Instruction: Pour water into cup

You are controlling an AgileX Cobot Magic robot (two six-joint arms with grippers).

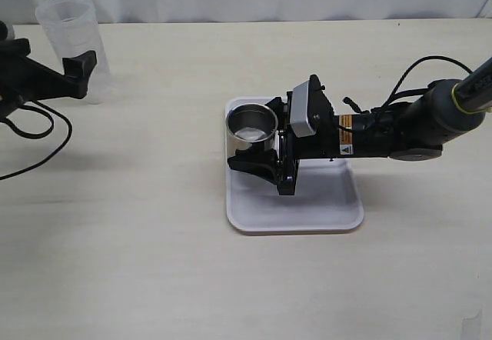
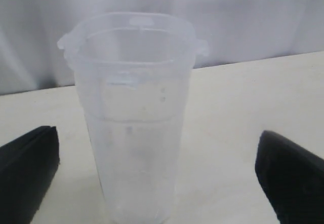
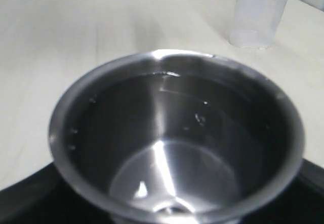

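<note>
On the left, the left gripper (image 2: 159, 183) is spread wide with the beaker (image 2: 134, 82) upright between its fingers, touching neither. The water (image 2: 134, 153) seems to reach about halfway up, so back the open gripper gently away from the standing beaker, since thin plastic likely flexes. To the right, the right gripper (image 1: 263, 136) clamps the cup (image 1: 252, 121) on the tray (image 1: 323, 201); leave the beaker standing, move the cup and then let it go.
</note>
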